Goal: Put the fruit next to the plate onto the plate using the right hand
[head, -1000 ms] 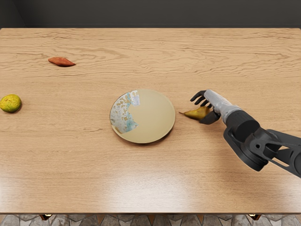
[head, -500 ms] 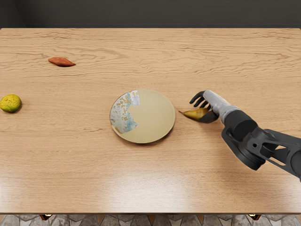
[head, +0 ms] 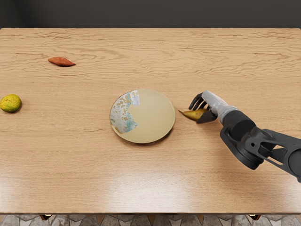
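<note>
Right hand point(head: 206, 107) reaches in from the right, low over the counter point(head: 150, 169). Its fingers point(head: 195, 101) are curled around the fruit point(head: 190, 114), just right of the plate point(head: 155, 117).

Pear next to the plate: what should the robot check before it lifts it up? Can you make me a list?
1. Right fruit picked: the robot hand is at the pear, the fruit beside the plate: ok.
2. Fingers around the pear: they curl over its thick end: ok.
3. Grip tight enough to lift: cannot tell.
4. Pear off the table: not yet, it seems to lie on the wood: not ok.
5. Room on the plate: nothing lies on it: ok.
6. Path to the plate: nothing stands between pear and plate: ok.
</note>
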You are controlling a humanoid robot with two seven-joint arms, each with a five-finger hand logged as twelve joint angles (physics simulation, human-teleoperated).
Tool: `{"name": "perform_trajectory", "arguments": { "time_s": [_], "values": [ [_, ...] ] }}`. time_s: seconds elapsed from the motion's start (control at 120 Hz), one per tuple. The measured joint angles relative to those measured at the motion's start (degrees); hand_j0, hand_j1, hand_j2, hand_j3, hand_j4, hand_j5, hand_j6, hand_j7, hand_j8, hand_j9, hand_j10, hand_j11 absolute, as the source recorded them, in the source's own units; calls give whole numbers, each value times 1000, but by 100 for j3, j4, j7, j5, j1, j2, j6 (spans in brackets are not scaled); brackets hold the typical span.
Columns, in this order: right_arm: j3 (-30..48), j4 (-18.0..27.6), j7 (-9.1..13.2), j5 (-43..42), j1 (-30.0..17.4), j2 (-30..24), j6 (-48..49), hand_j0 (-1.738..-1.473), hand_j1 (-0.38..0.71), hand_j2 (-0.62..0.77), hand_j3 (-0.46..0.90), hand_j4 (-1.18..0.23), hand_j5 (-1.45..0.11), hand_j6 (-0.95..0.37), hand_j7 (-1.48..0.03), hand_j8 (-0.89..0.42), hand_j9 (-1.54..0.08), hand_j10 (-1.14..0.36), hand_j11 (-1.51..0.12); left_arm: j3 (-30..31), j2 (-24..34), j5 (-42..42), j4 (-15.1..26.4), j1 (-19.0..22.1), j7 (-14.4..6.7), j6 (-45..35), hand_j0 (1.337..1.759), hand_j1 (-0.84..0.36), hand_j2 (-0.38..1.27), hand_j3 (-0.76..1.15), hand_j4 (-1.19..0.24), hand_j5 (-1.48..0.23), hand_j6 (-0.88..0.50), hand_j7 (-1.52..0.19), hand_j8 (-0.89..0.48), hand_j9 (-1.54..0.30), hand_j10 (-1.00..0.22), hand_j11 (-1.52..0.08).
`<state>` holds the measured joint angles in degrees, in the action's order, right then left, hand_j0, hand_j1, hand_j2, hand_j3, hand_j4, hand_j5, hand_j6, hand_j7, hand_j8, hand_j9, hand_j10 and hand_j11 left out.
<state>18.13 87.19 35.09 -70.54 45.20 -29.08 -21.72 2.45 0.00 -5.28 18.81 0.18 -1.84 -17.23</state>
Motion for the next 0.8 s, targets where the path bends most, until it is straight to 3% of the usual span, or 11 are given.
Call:
{"name": "perform_trajectory", "arguments": {
  "time_s": [0.367,0.8],
  "values": [
    [63,-8,-12,401,510,-43,29,-1656,363,353,0,-729,-1003,-709,-971,-422,-977,-457,-978,0,0,0,0,0,0,0,1658,343,1,0,-5,-6,-5,-6,-5,-6,-5,-6],
    [91,-11,-12,545,808,-26,34,-1657,375,454,0,-742,-1035,-759,-994,-448,-1006,-480,-1002,1,0,0,0,0,0,0,1658,343,1,0,-5,-6,-5,-6,-5,-6,-5,-6]
  ]
}}
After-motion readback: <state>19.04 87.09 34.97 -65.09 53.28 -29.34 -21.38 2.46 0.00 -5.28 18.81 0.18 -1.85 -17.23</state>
